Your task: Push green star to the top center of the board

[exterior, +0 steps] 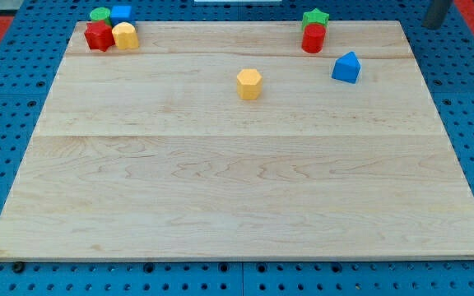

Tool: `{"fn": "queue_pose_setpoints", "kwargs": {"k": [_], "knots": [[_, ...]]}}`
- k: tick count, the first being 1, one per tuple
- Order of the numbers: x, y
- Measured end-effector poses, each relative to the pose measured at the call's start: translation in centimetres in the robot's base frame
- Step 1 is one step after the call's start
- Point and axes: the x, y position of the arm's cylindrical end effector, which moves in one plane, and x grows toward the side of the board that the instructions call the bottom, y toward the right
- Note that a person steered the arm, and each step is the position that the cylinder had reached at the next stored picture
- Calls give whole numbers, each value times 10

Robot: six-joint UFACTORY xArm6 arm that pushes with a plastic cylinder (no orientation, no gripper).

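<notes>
The green star (pixel 315 18) sits at the view's top edge of the wooden board (pixel 237 189), right of centre, touching the red cylinder (pixel 313 39) just below it. A dark rod shows at the view's top right corner, off the board; its lower end, my tip (pixel 436 27), is well to the right of the green star and apart from every block.
A blue house-shaped block (pixel 346 67) lies below right of the red cylinder. A yellow hexagonal block (pixel 249 84) sits near top centre. At the top left corner cluster a green block (pixel 99 14), blue block (pixel 122 12), red star (pixel 99 36) and yellow block (pixel 125 35).
</notes>
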Motion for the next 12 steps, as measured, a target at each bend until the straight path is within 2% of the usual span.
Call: {"fn": "queue_pose_setpoints", "kwargs": {"k": [1,4,7,11,12], "knots": [[-9,-51],[-13,-88],[-13,-194],[-10,-243],[-11,-275]]}}
